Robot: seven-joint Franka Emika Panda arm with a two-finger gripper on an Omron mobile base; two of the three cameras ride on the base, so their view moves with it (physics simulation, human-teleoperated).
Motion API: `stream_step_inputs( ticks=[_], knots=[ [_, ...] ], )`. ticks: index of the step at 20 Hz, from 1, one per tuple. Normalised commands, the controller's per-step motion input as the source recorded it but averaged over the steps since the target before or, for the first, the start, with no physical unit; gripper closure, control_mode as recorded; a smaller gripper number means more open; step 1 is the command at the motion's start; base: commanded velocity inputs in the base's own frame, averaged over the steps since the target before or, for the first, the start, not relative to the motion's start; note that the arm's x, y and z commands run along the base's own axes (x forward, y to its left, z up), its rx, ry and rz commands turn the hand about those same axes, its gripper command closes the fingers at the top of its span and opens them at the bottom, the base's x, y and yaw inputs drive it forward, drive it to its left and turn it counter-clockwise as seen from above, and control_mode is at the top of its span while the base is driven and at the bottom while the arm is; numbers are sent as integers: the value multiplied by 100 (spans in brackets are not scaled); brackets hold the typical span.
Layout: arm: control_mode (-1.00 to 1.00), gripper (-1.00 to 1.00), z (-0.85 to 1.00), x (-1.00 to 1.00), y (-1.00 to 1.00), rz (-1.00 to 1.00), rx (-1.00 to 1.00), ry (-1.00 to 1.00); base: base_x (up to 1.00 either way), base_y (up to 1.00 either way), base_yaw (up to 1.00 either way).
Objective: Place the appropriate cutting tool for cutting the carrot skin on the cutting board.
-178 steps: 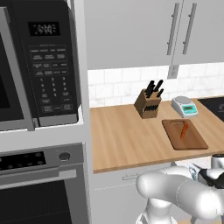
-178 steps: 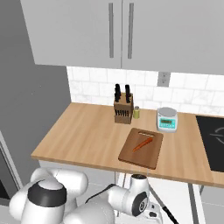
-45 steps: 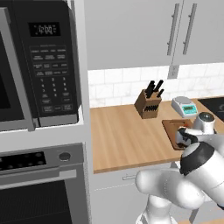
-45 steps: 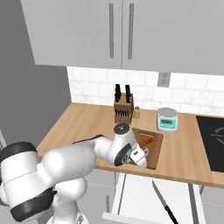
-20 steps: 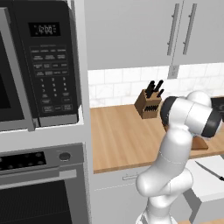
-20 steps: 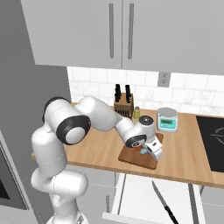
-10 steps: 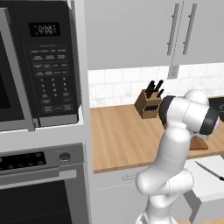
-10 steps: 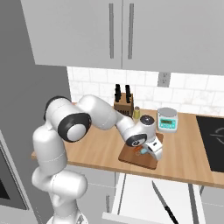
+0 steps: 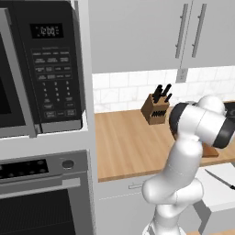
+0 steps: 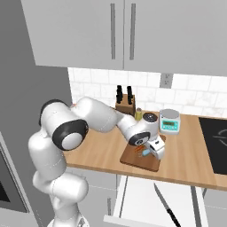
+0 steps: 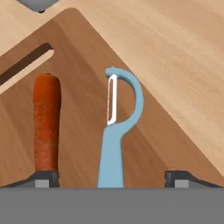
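Observation:
The teal-handled cutting tool [image 11: 114,131], a peeler, lies flat on the reddish-brown cutting board [image 11: 83,48], with its blade end pointing away from the hand. Left of it, lying parallel, is the orange carrot [image 11: 46,122]. My gripper [image 11: 111,178] is open; its two fingertips [image 11: 43,179] stand wide apart on either side of the peeler's handle without touching it. In the right base view the gripper [image 10: 155,150] hovers low over the cutting board [image 10: 135,162], with the carrot [image 10: 138,150] just beside it. The arm hides most of the cutting board [image 9: 212,151] in the left base view.
A knife block [image 10: 125,101] with black-handled knives stands at the back wall, and a teal scale [image 10: 170,122] sits to its right. A drawer below the counter is open with a black knife [image 10: 166,206] in it. The stove [image 10: 217,142] lies at the right.
Over the earlier frames the arm rose from below the counter and swung over the board. In the last second the gripper has stayed over the board's near right part.

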Motion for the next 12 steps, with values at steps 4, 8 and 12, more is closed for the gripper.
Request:
stream_step_inputs(
  ticks=[4, 8, 12],
  knots=[
    [-100, -100, 72, -74, 7, 0, 1, 0, 0, 0, 0],
    [-100, -100, 68, -97, 48, 0, 0, 0, 0, 0, 0],
    [-100, -100, 39, -100, 98, 0, 0, 0, 0, 0, 0]
  ],
)
